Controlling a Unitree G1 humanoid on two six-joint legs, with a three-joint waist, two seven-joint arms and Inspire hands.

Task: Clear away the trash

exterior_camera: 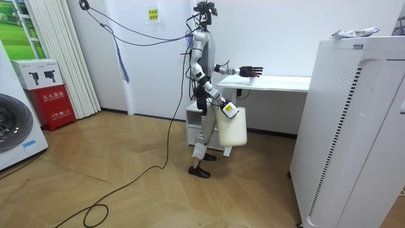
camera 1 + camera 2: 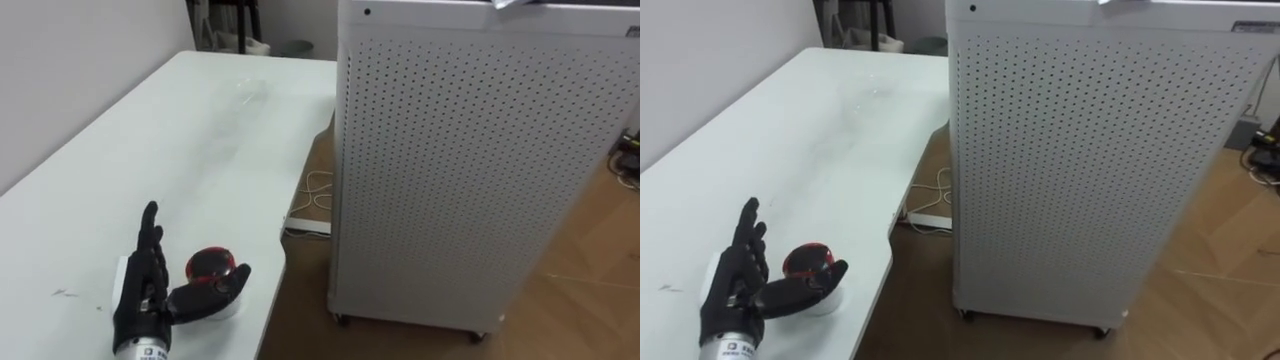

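Here, left hand (image 2: 146, 292) flat, fingers close together, beside red round object (image 2: 209, 264), perhaps touching, on white table (image 2: 200, 130).

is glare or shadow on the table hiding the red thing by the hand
Left eye view: no; the red round object at the left hand is plainly lit, with sheen on the white table only farther off. Room view: even, soft light.

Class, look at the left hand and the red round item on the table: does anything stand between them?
Nothing visible does. The left hand is open over the white table, and the red round item sits directly beside its fingers, with the thumb along its near side.
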